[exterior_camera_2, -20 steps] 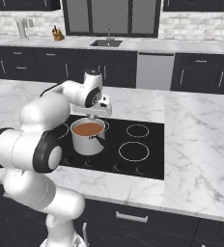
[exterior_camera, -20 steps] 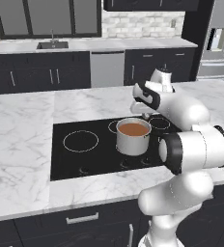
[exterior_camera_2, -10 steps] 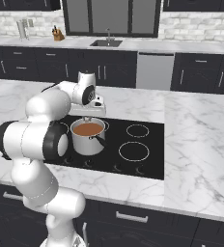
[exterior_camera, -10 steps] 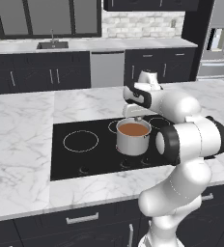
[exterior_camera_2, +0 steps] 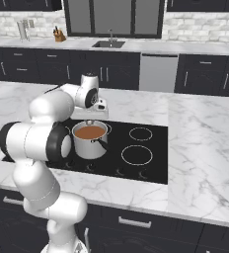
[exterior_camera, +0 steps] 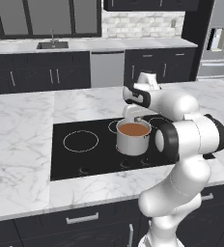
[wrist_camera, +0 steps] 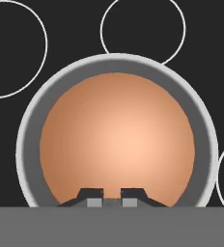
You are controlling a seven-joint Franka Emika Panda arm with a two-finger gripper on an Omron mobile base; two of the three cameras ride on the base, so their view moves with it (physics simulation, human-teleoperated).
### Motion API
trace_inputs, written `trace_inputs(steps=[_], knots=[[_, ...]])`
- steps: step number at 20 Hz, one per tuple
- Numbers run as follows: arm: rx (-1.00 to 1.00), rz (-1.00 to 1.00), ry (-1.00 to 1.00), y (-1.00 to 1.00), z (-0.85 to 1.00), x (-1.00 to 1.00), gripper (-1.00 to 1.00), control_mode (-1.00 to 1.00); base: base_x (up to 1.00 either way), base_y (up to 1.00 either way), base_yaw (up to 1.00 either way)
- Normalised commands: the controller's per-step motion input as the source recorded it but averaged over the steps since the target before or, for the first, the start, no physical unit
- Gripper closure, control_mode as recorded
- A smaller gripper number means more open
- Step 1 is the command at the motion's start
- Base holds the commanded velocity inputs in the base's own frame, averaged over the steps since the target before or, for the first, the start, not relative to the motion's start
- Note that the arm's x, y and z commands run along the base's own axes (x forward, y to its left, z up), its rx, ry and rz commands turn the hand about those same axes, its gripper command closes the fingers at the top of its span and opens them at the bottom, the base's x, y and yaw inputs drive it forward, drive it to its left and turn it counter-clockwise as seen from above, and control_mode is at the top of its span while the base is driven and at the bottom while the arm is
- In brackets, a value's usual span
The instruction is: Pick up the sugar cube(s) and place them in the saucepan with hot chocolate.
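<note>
Above the saucepan (wrist_camera: 115,67) of hot chocolate (wrist_camera: 117,144) on the black cooktop (exterior_camera: 80,161), poised with gripper (wrist_camera: 112,198) pinched nearly shut — perhaps on a pale sugar cube, too small to confirm — best released centred, low, avoiding splash.

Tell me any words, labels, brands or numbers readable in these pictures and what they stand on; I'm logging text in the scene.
None can be read. The saucepan, the black cooktop with its plain white burner rings, the marble counter and the dark cabinets carry no lettering. The cooktop's small front marks are too tiny to make out.
</note>
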Motion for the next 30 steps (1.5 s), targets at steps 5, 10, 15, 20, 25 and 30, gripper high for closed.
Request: trace_inputs(steps=[5, 10, 15, 20, 25, 30], knots=[[0.00, 0.04, 0.00, 0.00, -0.05, 0.01, 1.00, -1.00, 0.00, 0.00, 0.00], [0.00, 0.04, 0.00, 0.00, -0.03, 0.05, 1.00, -1.00, 0.00, 0.00, 0.00], [0.00, 0.04, 0.02, 0.00, -0.02, 0.14, 1.00, -1.00, 0.00, 0.00, 0.00], [0.00, 0.03, 0.08, 0.00, -0.30, 0.16, 1.00, -1.00, 0.00, 0.00, 0.00], [0.01, 0.04, 0.11, 0.00, -0.33, -0.01, 1.00, -1.00, 0.00, 0.00, 0.00], [0.00, 0.00, 0.00, 0.00, 0.00, -0.05, -1.00, -1.00, 0.00, 0.00, 0.00]])
